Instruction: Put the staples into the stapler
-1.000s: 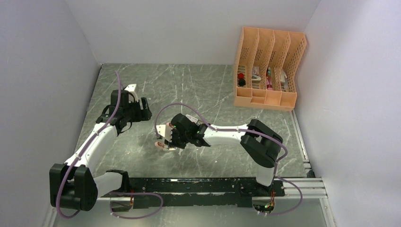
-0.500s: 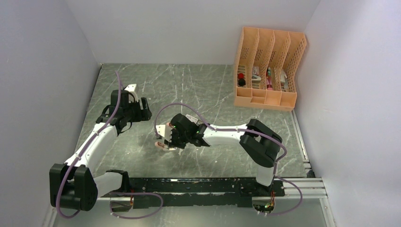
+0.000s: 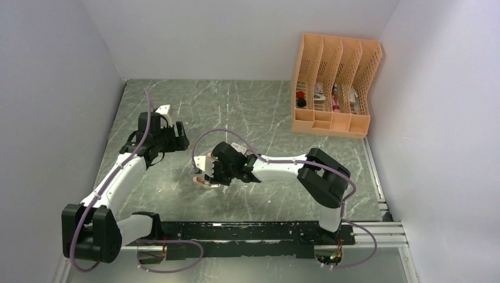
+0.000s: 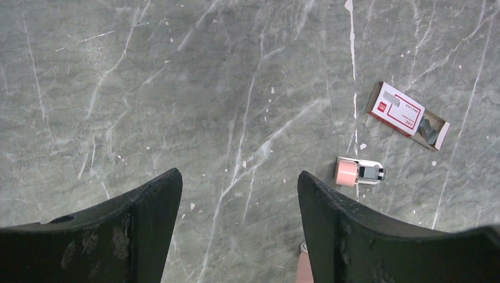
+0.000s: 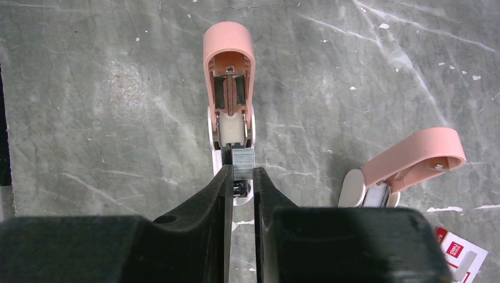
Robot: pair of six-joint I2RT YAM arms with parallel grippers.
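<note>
**Fingers.** The right fingers (image 5: 212, 203) are nearly together, clamped on a silvery staple strip (image 5: 243, 163). The left fingers (image 4: 147, 206) are apart and hold nothing.

**Position.** The strip is held just over the near end of the opened stapler (image 5: 229, 53). The stapler lies near the middle of the counter (image 5: 88, 88), with its pink lid thrown back away from the right fingers.

**Step in hand.** This is judged to be the seating of the strip in the channel.

**Recommendation.** The strip should be kept parallel with the channel, legs down, and lowered until it is supported. It should be released only then. Sideways push is to be avoided, since the stapler is not restrained by anything.

**Other items.** A second stapler (image 5: 413, 156) and the staple box (image 4: 401, 110) lie nearby, apart from the work.
</note>
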